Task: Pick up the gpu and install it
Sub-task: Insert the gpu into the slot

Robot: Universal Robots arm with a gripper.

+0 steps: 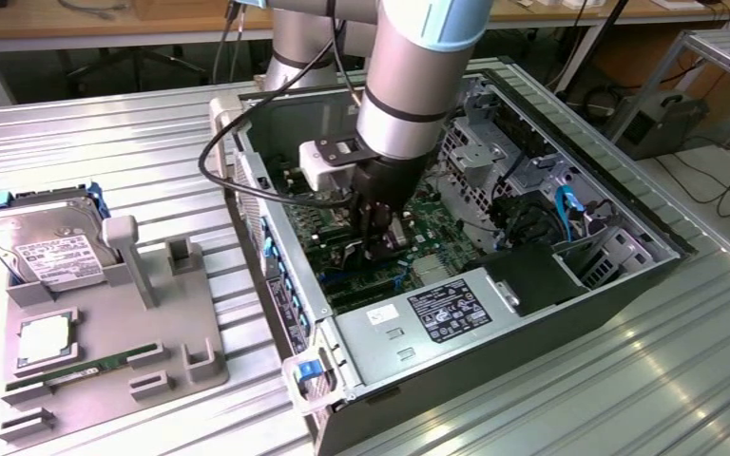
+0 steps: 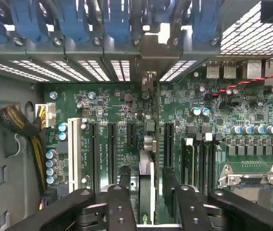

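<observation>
The gpu (image 2: 146,185) is seen edge-on in the wrist view, upright between the two gripper fingers (image 2: 121,207) and standing over the green motherboard (image 2: 184,125), in line with the black expansion slots (image 2: 112,151) that run beside it. Its silvery end bracket (image 2: 148,62) is seen rising toward the row of blue slot latches (image 2: 117,19) at the rear wall of the case. Whether the card edge is already seated in a slot cannot be told. The gripper (image 2: 148,204) is part open around the gpu, one finger on each side of the card.

In the exterior view the gripper (image 1: 375,249) is reached down into the open computer case (image 1: 619,285), which is laid on its side on the ribbed metal tabletop (image 1: 124,142). The arm (image 1: 410,85) is descended steeply from above, with a black cable (image 1: 232,180) looped beside it. A power supply (image 1: 435,318) with a label is set at the near end of the case.

Toward the exterior view's left, well apart from the case, a grey fixture tray (image 1: 149,342) is placed on the tabletop. A hard drive (image 1: 42,242) with a white label is propped in it, and a narrow green memory stick (image 1: 80,370) is laid along its near part
</observation>
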